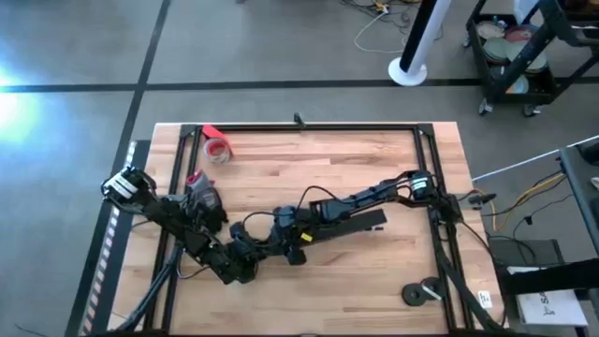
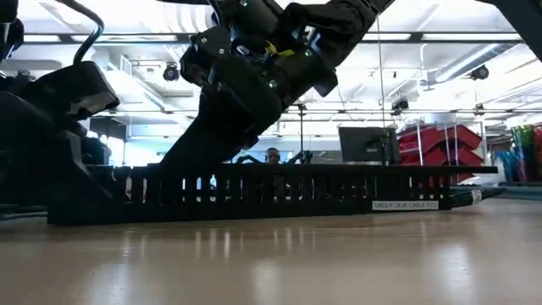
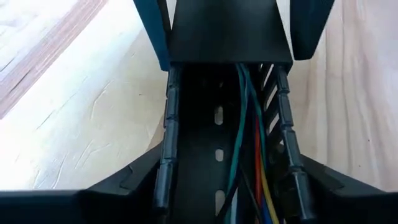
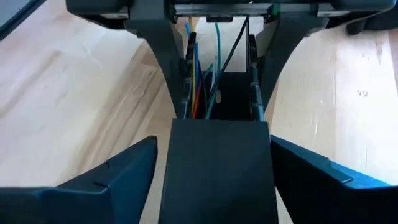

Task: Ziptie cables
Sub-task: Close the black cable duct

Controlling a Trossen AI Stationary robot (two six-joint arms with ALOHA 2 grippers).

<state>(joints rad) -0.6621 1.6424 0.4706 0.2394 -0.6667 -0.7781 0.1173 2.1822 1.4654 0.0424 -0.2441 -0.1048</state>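
A long black slotted cable tray (image 2: 254, 191) lies on the wooden table. The cables (image 3: 245, 143), green, red, blue and yellow wires, run inside its open channel (image 4: 208, 74). A wide flat black strip (image 4: 217, 168) covers the tray's right part. My left gripper (image 3: 224, 177) is open, with one finger on each side of the open tray. My right gripper (image 4: 214, 146) is open, with one finger on each side of the covered part, and it faces the left gripper (image 1: 245, 257). The ziptie is out of view. My left gripper has its fingers (image 3: 134, 180) close beside the tray's slotted side walls (image 3: 166, 143), coming level along the tray; I cannot tell whether they touch. My right gripper has its fingers (image 3: 152, 31) right against the flat strip's long edges (image 3: 177, 37); I cannot tell whether they touch.
A red tape roll (image 1: 217, 148) lies at the far left and a dark roll (image 1: 416, 295) at the near right. A black frame (image 1: 309, 126) runs around the table. A person (image 2: 272, 155) sits in the room beyond.
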